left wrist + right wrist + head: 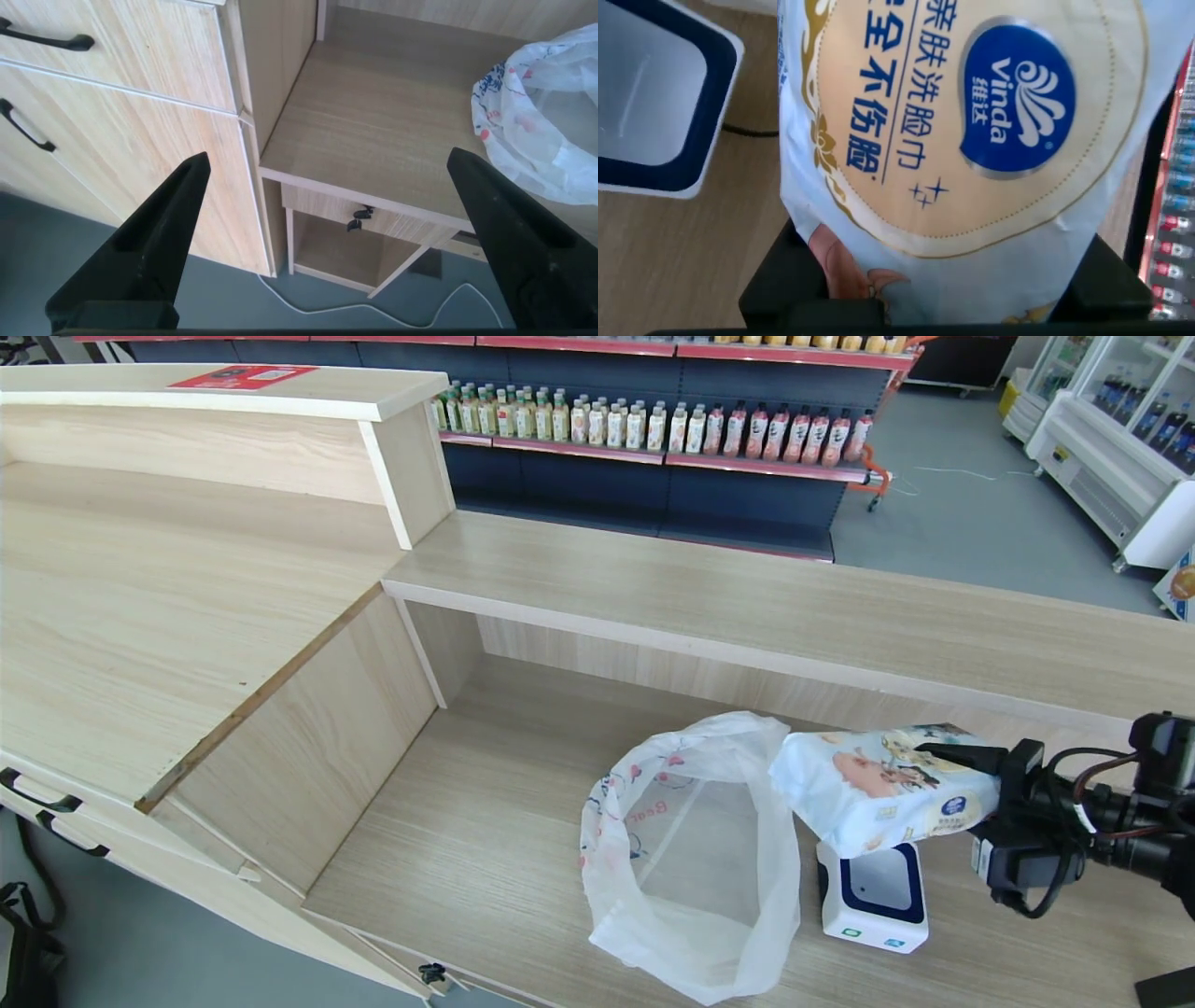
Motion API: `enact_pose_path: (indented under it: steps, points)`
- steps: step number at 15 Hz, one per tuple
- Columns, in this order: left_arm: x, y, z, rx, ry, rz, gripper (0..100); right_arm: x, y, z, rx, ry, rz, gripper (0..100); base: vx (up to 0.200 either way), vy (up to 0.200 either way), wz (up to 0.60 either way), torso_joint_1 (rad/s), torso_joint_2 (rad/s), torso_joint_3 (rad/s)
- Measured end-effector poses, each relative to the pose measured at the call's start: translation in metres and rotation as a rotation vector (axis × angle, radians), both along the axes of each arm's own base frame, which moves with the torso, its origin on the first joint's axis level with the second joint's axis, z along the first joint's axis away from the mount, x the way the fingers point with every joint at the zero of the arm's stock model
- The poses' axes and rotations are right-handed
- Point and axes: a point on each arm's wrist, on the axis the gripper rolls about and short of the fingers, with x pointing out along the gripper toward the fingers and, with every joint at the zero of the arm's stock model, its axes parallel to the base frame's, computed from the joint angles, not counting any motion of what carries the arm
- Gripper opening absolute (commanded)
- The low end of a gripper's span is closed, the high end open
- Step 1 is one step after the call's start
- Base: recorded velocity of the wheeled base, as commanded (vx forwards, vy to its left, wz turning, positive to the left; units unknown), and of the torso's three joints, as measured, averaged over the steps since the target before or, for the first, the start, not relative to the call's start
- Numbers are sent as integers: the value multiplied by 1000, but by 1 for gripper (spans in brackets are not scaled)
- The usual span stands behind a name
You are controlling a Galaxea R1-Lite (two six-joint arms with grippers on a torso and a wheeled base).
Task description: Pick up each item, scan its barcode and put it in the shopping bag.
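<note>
Pale wood makes up the checkout counter (485, 840), a sunken worktop walled by a taller cabinet (187, 616) at 9 o'clock and a raised ledge (794, 616) along 12 o'clock, with store shelves of bottles (653, 425) behind. The shopping bag (691, 859) lies near 6 o'clock of the head view, its mouth gaping and, as far as its thin film lets one see, nothing inside. The scanner (873, 896) sits just beside it at 3 o'clock. The right gripper (971, 775) is clamped on the tissue pack (878, 784), which hangs above the scanner's far end, at 2 o'clock of the bag and close to its rim; whether pack and rim touch cannot be told. The left gripper (322, 252) is spread wide and holds nothing, off the counter's near corner by the drawer fronts. By these signs the work appears early: the pack looks to be at the scanning step, bagging remains, and no further goods lie on the counter. Room is tight toward 12 o'clock under the ledge and toward 6 o'clock, where the counter's edge runs close to bag and scanner; toward 9 o'clock the worktop lies open.
</note>
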Motion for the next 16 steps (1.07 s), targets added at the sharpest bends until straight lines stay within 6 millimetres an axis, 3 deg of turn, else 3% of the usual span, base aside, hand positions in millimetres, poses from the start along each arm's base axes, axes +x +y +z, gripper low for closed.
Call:
enact_pose_path:
  steps: [4,7,11,16]
  points:
    - [0,0,0,0,0,0,100,-55,34,31,260,313,-66,0,0,0,0,0,0,0]
    - [0,0,0,0,0,-1,100,-91,52,49,364,445,-131,0,0,0,0,0,0,0]
    - [0,0,0,0,0,0,100,-124,58,60,706,702,-437,0,0,0,0,0,0,0]
    - [0,0,0,0,0,0,100,-154,56,88,849,836,-721,0,0,0,0,0,0,0]
